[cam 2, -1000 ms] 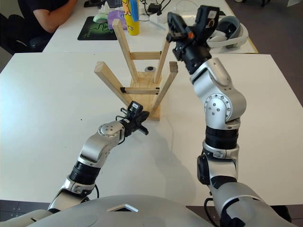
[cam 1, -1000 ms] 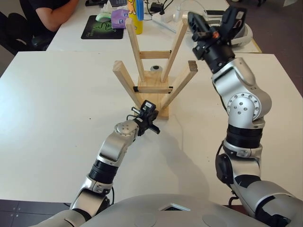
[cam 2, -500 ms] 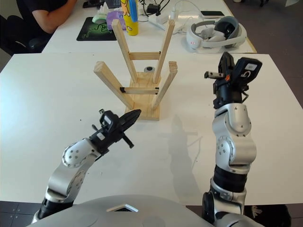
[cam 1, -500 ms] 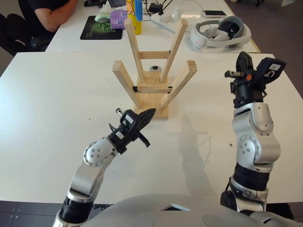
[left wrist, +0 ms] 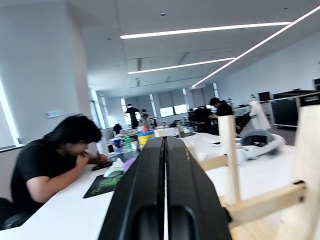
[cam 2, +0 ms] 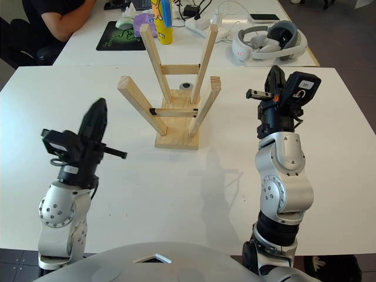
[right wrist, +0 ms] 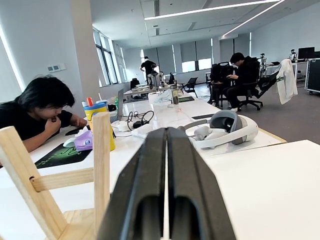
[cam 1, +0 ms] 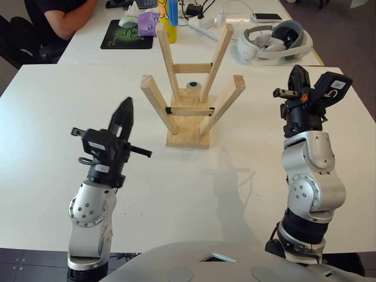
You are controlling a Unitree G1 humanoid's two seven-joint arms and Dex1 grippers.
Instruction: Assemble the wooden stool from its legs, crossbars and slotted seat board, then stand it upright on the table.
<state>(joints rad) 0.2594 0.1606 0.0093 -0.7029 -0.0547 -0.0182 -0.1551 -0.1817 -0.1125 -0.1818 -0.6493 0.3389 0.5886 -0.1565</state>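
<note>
- Wooden stool (cam 1: 188, 106) stands upside down on the white table (cam 1: 53, 111), btwn centre and far edge, approx midway btwn L and R edges.
- Seat board (cam 1: 187, 140) lies flat on the surface; long axis of the stool runs vertical, feet up.
- All 4 legs point up and splay out. Far pair rises steeply twd the far edge; near-L leg (cam 1: 155, 103) leans L, near-R leg (cam 1: 224, 107) leans R.
- Crossbars: one (cam 1: 191, 68) joins the far pair, another (cam 1: 189, 110) joins the near pair at about the same height, both approx parallel to the far edge.
- Left gripper (cam 1: 127, 107) is raised over the near-L part of the table, well apart from the stool, tip aimed forward and slightly up. Fingers (left wrist: 145, 190) pressed together, nothing btwn them.
- Right gripper (cam 1: 295, 73) is up near the R edge, also well apart from the stool, tip forward. Fingers (right wrist: 150, 190) closed flat on each other, holding nothing.
- Small dark round item (cam 1: 192, 85) sits on the surface just behind the seat board.
</note>
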